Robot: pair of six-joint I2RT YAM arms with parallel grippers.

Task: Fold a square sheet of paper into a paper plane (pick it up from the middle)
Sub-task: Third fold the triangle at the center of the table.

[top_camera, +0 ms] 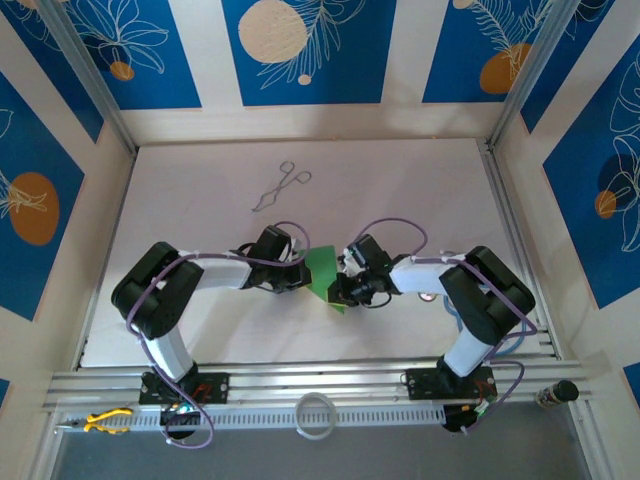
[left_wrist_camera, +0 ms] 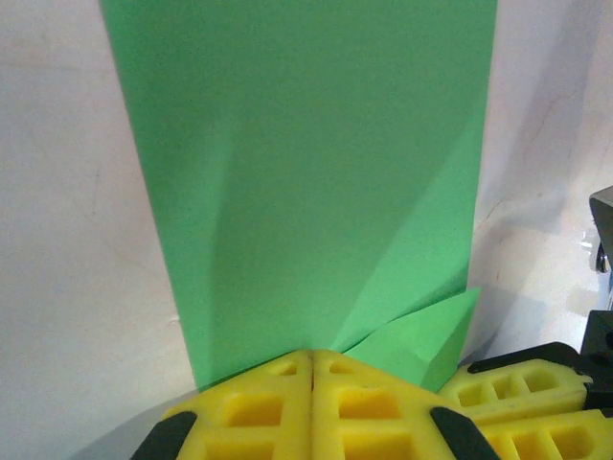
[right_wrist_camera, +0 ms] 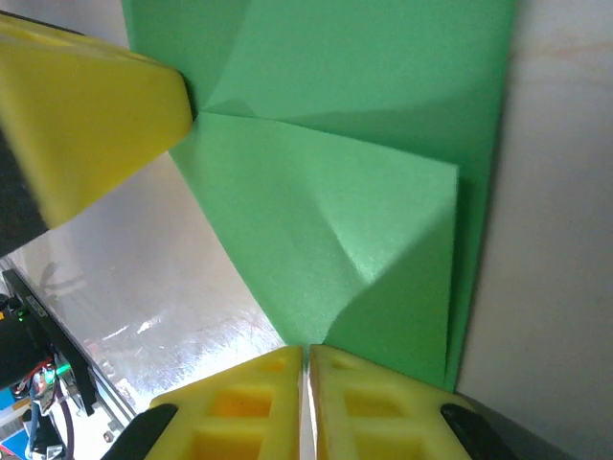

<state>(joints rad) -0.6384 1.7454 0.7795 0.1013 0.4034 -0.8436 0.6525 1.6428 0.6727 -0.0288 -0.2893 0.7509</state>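
Observation:
The square sheet of paper (top_camera: 322, 268) is bright green and partly folded, held off the table by my left gripper at mid-table. In the left wrist view the paper (left_wrist_camera: 306, 172) is a long strip with a slanted fold and a small flap at its near right corner. My left gripper (left_wrist_camera: 312, 356) is shut on its near edge. In the right wrist view the paper (right_wrist_camera: 364, 144) shows creases meeting at one point. My right gripper (right_wrist_camera: 306, 350) is slightly open at its lower tip. The left gripper's finger (right_wrist_camera: 96, 115) pinches the opposite side.
Thin metal forceps (top_camera: 280, 187) lie on the white table (top_camera: 200, 200) toward the back left. A white ring (top_camera: 316, 413) and a yellow tool (top_camera: 105, 420) sit on the near rail. Walls enclose the table on three sides.

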